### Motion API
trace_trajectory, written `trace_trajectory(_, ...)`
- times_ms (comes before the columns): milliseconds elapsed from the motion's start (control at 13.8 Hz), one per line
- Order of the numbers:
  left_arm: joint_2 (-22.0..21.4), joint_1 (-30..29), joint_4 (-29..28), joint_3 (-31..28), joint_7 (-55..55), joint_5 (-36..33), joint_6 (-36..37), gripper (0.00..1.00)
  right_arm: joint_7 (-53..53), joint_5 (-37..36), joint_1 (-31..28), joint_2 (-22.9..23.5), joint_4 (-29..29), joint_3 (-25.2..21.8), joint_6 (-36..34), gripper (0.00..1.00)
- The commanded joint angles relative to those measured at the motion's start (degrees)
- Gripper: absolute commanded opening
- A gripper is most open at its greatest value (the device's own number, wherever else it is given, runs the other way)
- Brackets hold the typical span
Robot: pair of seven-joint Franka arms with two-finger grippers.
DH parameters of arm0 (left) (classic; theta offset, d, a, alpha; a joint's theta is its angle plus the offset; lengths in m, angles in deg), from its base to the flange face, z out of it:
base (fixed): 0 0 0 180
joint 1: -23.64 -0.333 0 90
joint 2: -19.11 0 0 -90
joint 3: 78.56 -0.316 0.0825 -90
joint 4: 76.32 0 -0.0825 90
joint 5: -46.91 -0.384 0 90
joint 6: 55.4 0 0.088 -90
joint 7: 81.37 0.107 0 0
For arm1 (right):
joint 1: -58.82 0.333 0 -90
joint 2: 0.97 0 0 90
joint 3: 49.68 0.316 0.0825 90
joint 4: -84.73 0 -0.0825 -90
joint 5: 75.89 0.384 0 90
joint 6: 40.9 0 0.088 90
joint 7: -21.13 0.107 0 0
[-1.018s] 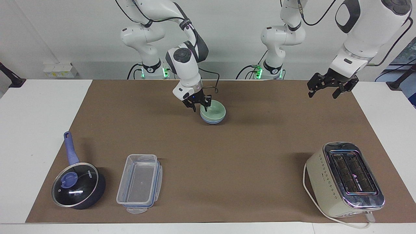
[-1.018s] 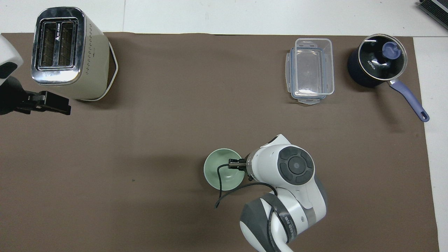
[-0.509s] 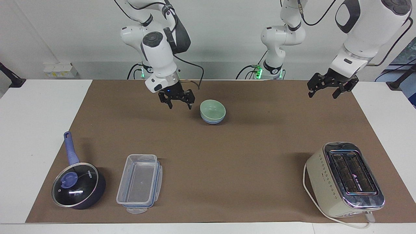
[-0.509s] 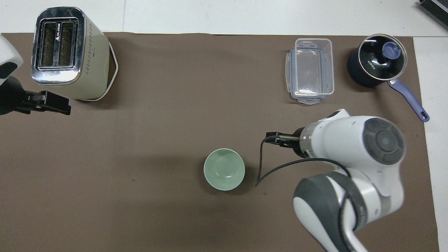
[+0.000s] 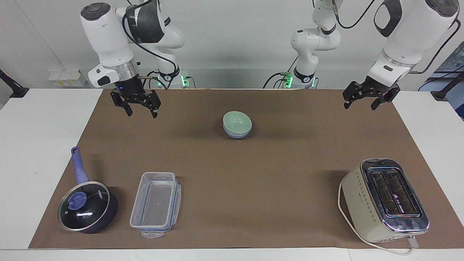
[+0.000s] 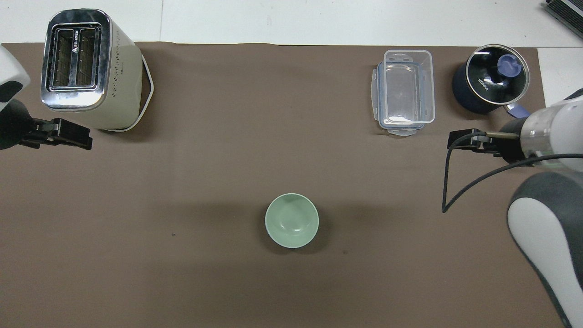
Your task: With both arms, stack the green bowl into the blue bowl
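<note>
Brown paper is covering the desk (image 5: 32,152), where the green bowl (image 5: 237,121) is sitting nested in the blue bowl (image 5: 236,135), centrally near the robots. Both likely being light, rigid and smooth, any regrasp belongs at the rim. Right end effector (image 5: 137,107) and left end effector (image 5: 365,100) are hanging spread and empty over the paper.

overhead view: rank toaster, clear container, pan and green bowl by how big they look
1. toaster, clearly largest
2. clear container and pan, too close to rank; its handle is partly hidden
3. green bowl, smallest, by a clear margin
</note>
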Motion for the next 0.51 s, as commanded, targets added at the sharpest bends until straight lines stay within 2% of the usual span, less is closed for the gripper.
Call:
trace_trajectory(0,-1.53,-0.73,-1.92,0.27,0.14,0.83,-1.24,1.00,-0.33,-2.41,-0.81,5.17,12.06,0.84,-8.69,1.00)
trace_trajectory(218,-1.53,-0.73,-1.92,0.27,0.14,0.83,-1.24,1.00,0.02,-5.48,-0.82,7.90,20.59,0.84,-16.69,1.00)
trace_trajectory(436,-1.53,-0.73,-1.92,0.27,0.05,0.83,-1.06,1.00,0.10,-5.22,-0.90,6.16,20.54,0.67,-19.35,1.00)
